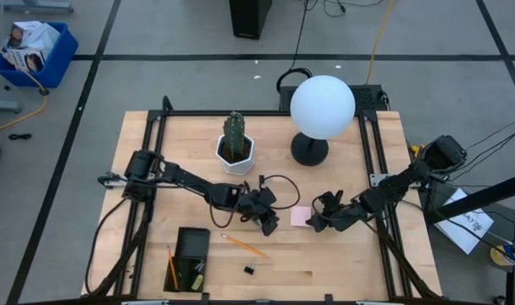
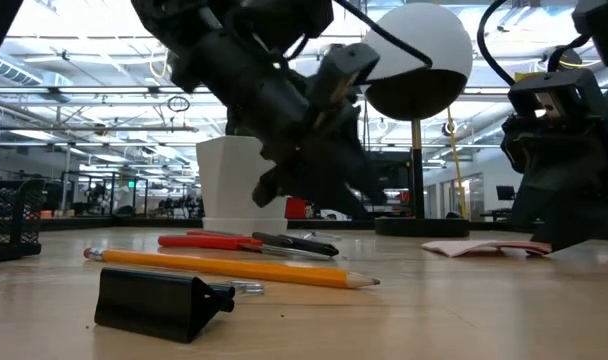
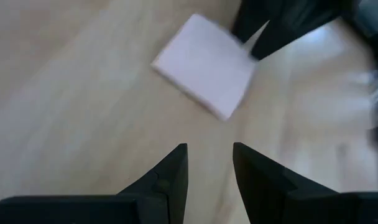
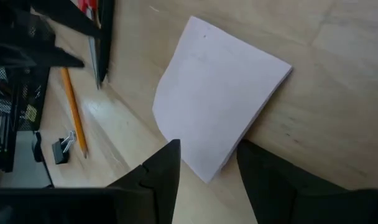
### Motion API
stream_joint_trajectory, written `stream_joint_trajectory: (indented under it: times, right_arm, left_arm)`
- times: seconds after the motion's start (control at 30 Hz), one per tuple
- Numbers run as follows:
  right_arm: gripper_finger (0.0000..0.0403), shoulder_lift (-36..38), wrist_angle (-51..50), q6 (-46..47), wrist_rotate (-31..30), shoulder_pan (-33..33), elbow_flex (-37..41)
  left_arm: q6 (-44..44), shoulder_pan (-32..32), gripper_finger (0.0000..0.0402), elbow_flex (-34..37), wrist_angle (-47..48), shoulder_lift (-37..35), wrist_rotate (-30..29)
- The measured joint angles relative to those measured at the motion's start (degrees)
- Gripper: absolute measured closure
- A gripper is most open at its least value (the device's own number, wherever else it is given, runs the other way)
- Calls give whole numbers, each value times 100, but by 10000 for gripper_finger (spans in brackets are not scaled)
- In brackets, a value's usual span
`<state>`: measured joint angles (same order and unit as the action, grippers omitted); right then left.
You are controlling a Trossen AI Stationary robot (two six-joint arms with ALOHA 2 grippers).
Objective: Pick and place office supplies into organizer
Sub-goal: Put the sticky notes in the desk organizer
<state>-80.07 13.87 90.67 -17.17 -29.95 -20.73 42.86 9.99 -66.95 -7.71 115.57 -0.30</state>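
**Operator:** While the flat pink square sticky-note pad (image 4: pixel 220 102) lies on the wooden desk (image 1: pixel 342 263), which tool is addressing it?

**Technician:** The right tool (image 4: pixel 207 163). It sits low at one edge of the pad, fingers parted to a moderate gap, nothing between them. The left tool (image 3: pixel 209 163) hangs just beside the pad on the opposite side, fingers narrowly parted, also empty.

**Operator:** Step in hand?

**Technician:** Judged as the approach to picking the pad; no grip yet. The next move calls for the fingers to straddle the pad's thin edge and close.

**Operator:** Surroundings?

**Technician:** The orange wooden pencil (image 1: pixel 244 246) and the small black binder clip (image 1: pixel 250 270) lie nearer the desk front. The red-handled scissors (image 2: pixel 206 241) rest beside dark pens. The black mesh organizer tray (image 1: pixel 190 257) stands at the front left, well apart from the pad.
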Motion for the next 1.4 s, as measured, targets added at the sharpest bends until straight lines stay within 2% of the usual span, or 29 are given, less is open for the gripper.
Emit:
stream_joint_trajectory:
  times: [0.1,0.57,0.97,1.23,1.4]
  right_arm:
    - [245,0,93,-125,-16,0,2]
    - [245,-4,263,-485,-39,-2,7]
    - [245,-15,653,-942,101,297,13]
    - [245,-84,1029,-1254,379,674,7]
    - [249,-438,1543,-1454,550,796,-43]
  left_arm:
    - [385,-97,270,8,10,144,335]
    - [2150,-239,270,-1,-140,332,354]
    - [2564,-362,270,-36,-971,810,667]
    - [2566,-349,270,-123,-1025,841,790]
    - [2579,-349,270,-116,-1026,843,804]
